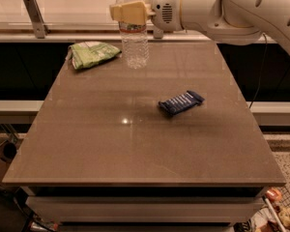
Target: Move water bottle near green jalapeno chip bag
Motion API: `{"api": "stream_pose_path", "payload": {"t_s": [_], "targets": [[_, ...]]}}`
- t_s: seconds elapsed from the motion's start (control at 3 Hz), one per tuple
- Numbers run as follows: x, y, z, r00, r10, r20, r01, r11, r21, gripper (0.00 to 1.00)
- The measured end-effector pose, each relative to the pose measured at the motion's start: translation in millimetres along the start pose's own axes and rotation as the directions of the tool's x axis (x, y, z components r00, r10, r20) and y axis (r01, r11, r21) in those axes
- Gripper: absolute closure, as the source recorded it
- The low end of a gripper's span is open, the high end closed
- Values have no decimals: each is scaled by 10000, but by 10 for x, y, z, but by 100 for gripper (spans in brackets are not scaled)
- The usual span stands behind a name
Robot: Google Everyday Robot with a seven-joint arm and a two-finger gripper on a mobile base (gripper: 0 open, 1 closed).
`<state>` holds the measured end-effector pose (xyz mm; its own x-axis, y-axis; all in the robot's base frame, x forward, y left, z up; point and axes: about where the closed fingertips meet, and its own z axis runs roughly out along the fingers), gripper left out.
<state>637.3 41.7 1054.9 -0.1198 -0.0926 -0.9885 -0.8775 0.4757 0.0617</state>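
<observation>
The water bottle point(134, 45) is clear plastic with a white cap and a thin red-edged label band. It is held upright just above the table near its far edge, just right of the green jalapeno chip bag point(92, 53), a wrinkled light-green and white bag lying flat at the far left. My gripper point(130, 11), with tan fingers, reaches in from the right and is shut on the bottle's upper part, hiding the part just below its shoulder.
A dark blue snack bar wrapper point(181, 102) lies right of the table's middle. The brown table point(135, 149) has a white counter and a metal bracket point(34, 16) behind it. My white arm point(232, 8) spans the top right.
</observation>
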Motion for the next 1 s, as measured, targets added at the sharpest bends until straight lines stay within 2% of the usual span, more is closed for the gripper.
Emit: {"api": "stream_pose_path", "payload": {"t_s": [0.33,0.67,1.0], "targets": [[20,-309,225,9956,-412,844,339,9957,863,100],[19,-302,226,9958,-386,836,315,9960,839,100],[6,-325,332,9942,-663,841,583,9939,938,100]]}}
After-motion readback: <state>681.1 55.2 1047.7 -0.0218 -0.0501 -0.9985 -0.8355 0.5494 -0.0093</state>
